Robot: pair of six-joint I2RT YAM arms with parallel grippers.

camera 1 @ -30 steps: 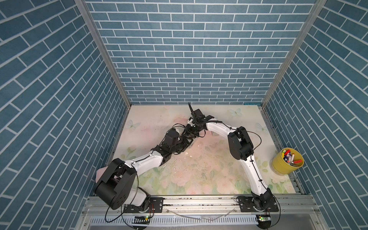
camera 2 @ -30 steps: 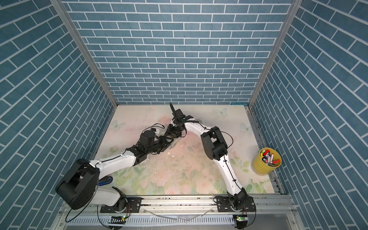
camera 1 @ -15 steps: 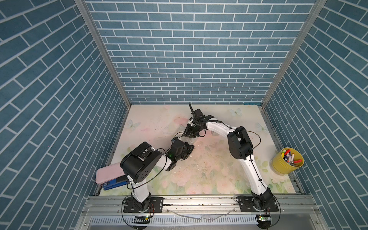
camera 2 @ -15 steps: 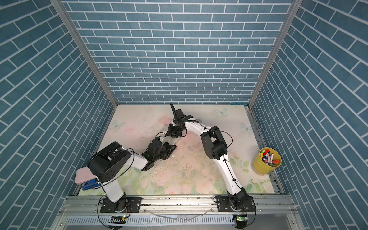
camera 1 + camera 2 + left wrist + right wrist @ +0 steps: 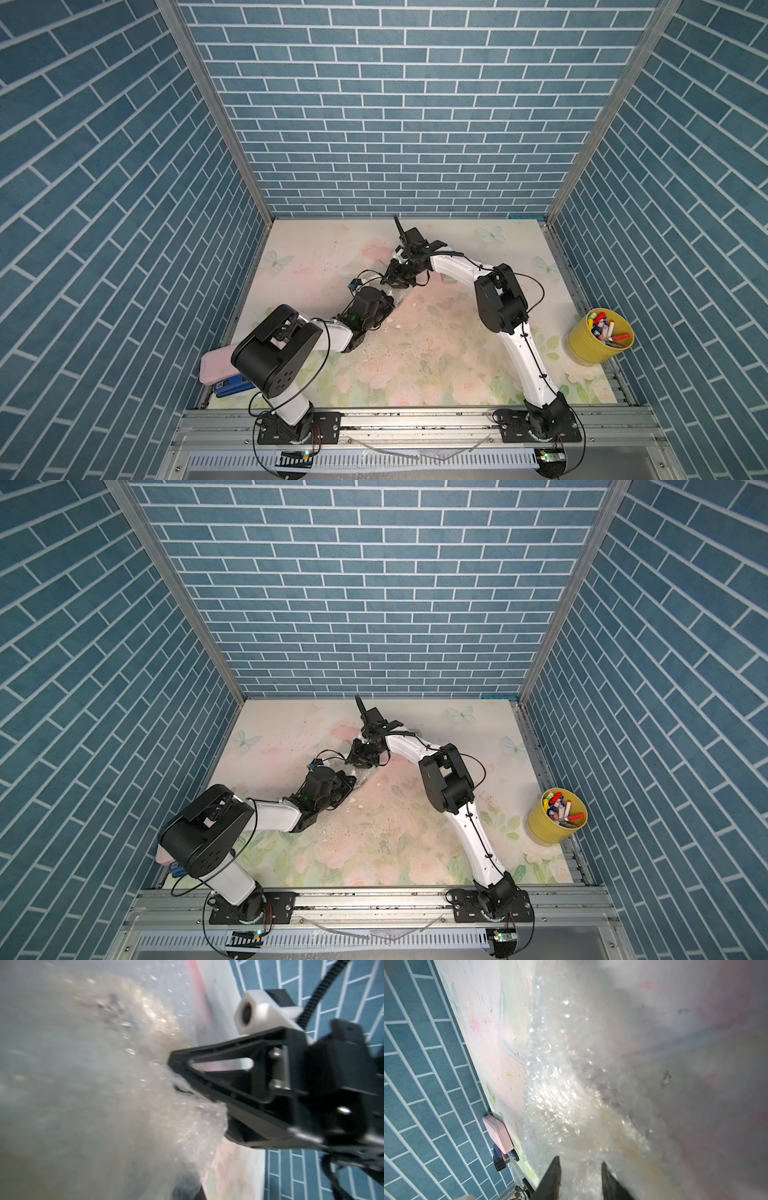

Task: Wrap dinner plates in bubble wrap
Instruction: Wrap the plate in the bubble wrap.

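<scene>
Since a second ago, the left arm is folding back, lowering the left gripper close beside the right gripper. Clear bubbled plastic wrap is lying bunched mid-table over the small cream-yellow round plate. Light, soft, slippery, it is wanting a pinch on a free edge. Right jaws are standing narrowly apart astride it; left jaws are sitting closed, contents unseen.

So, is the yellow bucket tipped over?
No, the bucket stands upright with markers sticking out of its open top.
</scene>
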